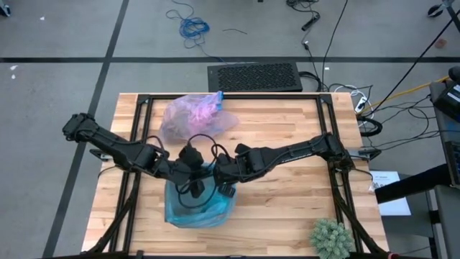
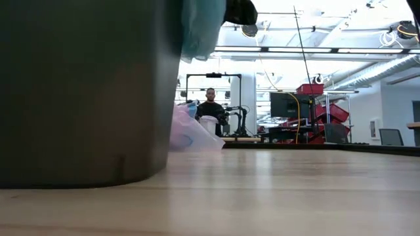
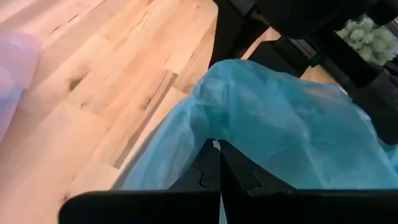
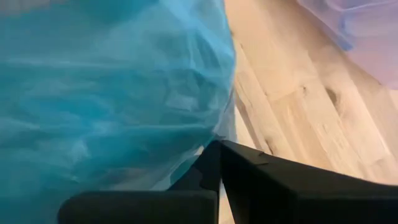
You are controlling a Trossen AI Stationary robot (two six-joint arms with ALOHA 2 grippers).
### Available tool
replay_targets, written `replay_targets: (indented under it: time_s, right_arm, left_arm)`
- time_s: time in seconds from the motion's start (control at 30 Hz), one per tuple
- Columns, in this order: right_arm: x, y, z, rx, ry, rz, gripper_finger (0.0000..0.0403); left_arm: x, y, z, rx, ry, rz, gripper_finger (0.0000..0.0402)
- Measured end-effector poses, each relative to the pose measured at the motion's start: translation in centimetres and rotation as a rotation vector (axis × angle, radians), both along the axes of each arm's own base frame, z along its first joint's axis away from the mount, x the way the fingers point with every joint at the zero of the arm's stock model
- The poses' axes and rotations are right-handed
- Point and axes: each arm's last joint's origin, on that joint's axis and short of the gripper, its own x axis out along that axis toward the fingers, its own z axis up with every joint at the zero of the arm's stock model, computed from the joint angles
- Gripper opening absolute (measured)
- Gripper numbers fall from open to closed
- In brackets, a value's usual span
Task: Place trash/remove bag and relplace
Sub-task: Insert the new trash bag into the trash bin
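On the wooden table (image 1: 287, 194) we pinch the blue bag (image 1: 198, 208) over the bin (image 2: 79, 92) with left gripper (image 3: 217, 163) and right gripper (image 4: 219, 160) clamped shut; thin plastic could tear or slip free.

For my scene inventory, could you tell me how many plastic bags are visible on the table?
2: the lavender-pink bag lies at the table's far edge; the light blue bag sits near the front, under both arms.

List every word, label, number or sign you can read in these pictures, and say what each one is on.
None can be read.
White paper on the floor right of the table: any print too small to read.
Blue bag, pink bag, bin: no lettering visible.
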Motion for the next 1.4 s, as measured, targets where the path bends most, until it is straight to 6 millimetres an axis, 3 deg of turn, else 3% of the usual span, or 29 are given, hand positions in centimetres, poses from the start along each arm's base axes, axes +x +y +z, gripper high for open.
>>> replay_targets:
  time_s: [0.4, 0.7, 0.83, 1.07, 1.23, 1.4]
  right_arm:
    - [-0.2, 0.0, 0.3, -0.001, -0.001, -0.007, 0.0000]
    - [-3.1, -0.7, 3.9, -0.006, -0.011, -0.004, 0.0005]
    - [-5.0, -1.0, 6.2, -0.022, -0.024, 0.047, 0.0036]
    - [-7.9, -1.6, 10.9, 0.020, -0.190, 0.160, 0.0128]
    - [-7.8, 2.2, 12.9, 0.111, -0.393, 0.543, 0.0164]
    - [-8.0, 5.5, 12.0, 0.088, -0.378, 0.678, 0.0164]
  left_arm:
    - [-0.6, -0.6, -2.2, -0.017, 0.026, 0.040, 0.0000]
    - [-0.5, -0.8, -2.3, -0.018, 0.015, 0.027, 0.0000]
    - [-0.4, -0.7, -2.3, -0.001, 0.017, 0.019, 0.0000]
    - [-0.3, -0.5, -2.3, 0.008, 0.012, 0.015, 0.0000]
    - [0.0, -0.2, -2.2, 0.012, 0.006, 0.017, 0.0000]
    - [0.3, 0.8, -2.2, 0.017, 0.013, 0.030, 0.0000]
